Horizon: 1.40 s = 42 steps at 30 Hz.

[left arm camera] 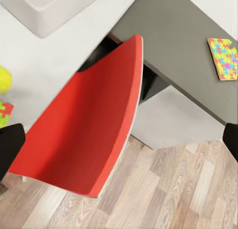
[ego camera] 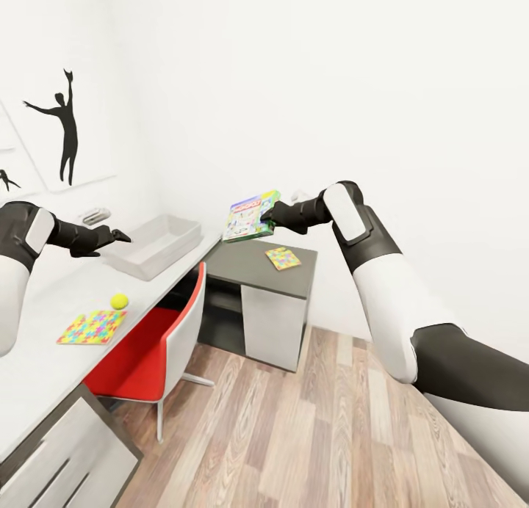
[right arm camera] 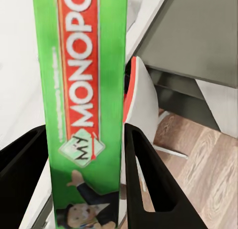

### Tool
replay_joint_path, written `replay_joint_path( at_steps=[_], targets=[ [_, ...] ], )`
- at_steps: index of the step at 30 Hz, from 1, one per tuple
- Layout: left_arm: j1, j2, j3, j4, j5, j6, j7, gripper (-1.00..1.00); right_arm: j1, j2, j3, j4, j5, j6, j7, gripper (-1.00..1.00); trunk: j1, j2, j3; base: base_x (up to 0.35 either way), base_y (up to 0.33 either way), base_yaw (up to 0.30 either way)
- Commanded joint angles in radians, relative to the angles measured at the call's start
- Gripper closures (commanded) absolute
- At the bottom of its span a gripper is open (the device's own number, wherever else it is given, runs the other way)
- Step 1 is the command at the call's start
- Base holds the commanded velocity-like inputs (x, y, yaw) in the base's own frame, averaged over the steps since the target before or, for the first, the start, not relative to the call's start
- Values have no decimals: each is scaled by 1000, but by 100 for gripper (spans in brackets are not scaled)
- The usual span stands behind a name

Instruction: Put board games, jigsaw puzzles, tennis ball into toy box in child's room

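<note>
Grip: right gripper [ego camera: 268, 216] is clamped on the green board game [ego camera: 250, 216], held in the air beside the table's end.
Left gripper [ego camera: 121, 236]: open and empty.
Advice: carry it level over the toy box [ego camera: 158, 244], lower inside the rim, then release.

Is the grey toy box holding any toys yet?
Apparently empty: the toy box on the table shows only bare grey inside in the head view, though its near wall hides part of the floor.
</note>
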Motion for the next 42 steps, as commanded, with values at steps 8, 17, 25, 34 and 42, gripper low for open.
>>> replay_joint_path(
  at_steps=[8,17,25,34,42],
  targets=[
    [-1,-1,1,-4,7,6,3,-100,-1,0,12,0,-13,-2,-10,100,1,-2,-2,302,-117,284],
    [-1,-3,-47,-7,8,6,2,-100,-2,0,14,-1,-17,-9,-10,100,1,-2,-2,227,-234,291],
    [-1,-3,-52,-7,8,6,2,-100,-3,0,14,-2,-22,-11,-10,100,1,-2,-2,230,-153,291],
    [-1,-7,-53,-7,8,6,2,-100,-3,0,12,-2,-21,-11,-10,100,1,-2,-2,295,122,291],
    [-1,-9,-54,-7,8,6,2,-100,-2,0,9,-1,-19,-11,-10,100,1,-2,-2,264,-98,258]
  ],
)
